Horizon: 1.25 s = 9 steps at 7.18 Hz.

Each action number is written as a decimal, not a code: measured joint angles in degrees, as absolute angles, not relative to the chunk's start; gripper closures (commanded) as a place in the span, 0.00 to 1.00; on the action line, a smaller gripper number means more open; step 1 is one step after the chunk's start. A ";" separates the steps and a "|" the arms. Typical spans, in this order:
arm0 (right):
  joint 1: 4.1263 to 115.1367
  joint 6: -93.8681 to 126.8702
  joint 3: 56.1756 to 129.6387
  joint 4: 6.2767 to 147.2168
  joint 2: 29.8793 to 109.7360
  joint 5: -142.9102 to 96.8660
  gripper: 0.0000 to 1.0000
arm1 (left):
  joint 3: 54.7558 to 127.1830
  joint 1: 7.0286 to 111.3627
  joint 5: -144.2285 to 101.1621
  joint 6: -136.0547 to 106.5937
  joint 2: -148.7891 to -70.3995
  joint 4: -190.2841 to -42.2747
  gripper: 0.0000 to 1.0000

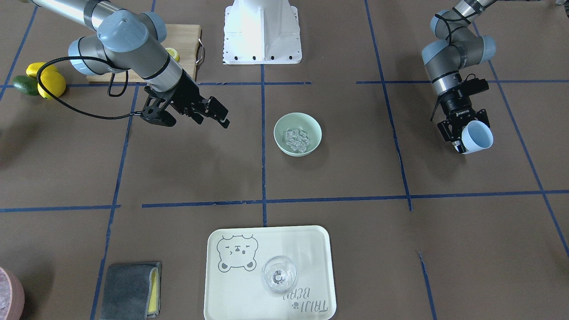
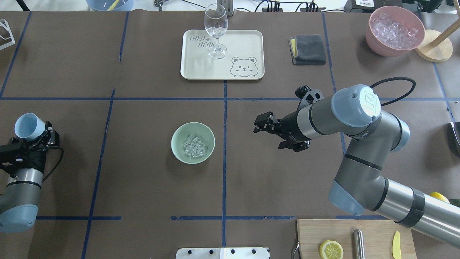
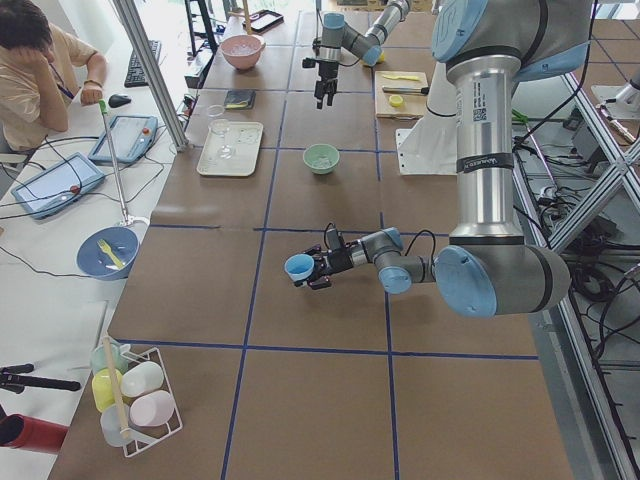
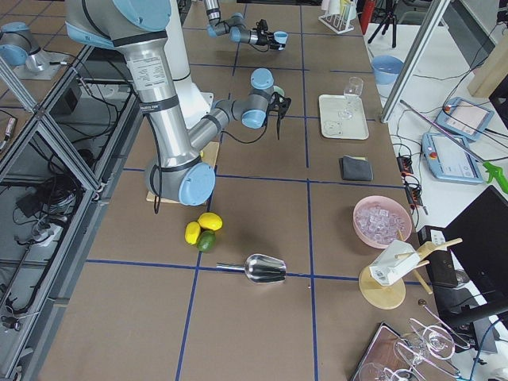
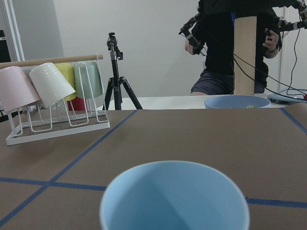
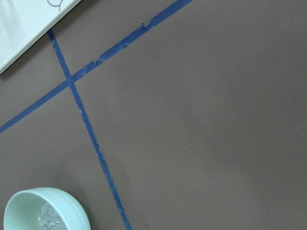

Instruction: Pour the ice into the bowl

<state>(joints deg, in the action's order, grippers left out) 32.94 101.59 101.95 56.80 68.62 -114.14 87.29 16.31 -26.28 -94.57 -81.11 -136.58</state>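
Observation:
The pale mint-green bowl (image 2: 193,142) (image 1: 297,133) stands near the table's middle. A small heap of clear ice (image 2: 194,145) (image 1: 297,139) lies inside it. My left gripper (image 2: 36,131) (image 1: 466,140) hovers far out at the table's left end, shut on a light blue cup (image 2: 29,126) (image 5: 175,196) that is tilted on its side and looks empty. My right gripper (image 2: 260,126) (image 1: 218,116) hangs open and empty to the right of the bowl, a good hand's width away. The right wrist view catches the bowl (image 6: 45,213) at its lower left corner.
A cream tray (image 2: 248,43) carries a wine glass (image 2: 216,32) at the far side. Beside it lie a grey cloth (image 2: 308,49) and a pink bowl (image 2: 395,30) of ice. A cutting board (image 2: 373,230) with a lemon half sits near right. A cup rack (image 5: 53,96) stands beyond the left gripper.

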 measured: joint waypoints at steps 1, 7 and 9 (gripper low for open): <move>32.87 101.60 101.95 56.84 68.59 -114.05 0.00 | 87.13 16.34 -26.28 -94.57 -81.17 -136.58 0.76; 32.85 101.66 102.13 56.87 68.52 -113.99 0.00 | 86.86 16.38 -26.28 -94.59 -81.02 -136.58 0.00; 32.85 101.65 102.29 56.86 68.55 -113.99 0.00 | 87.09 16.42 -26.28 -94.65 -80.78 -136.58 0.00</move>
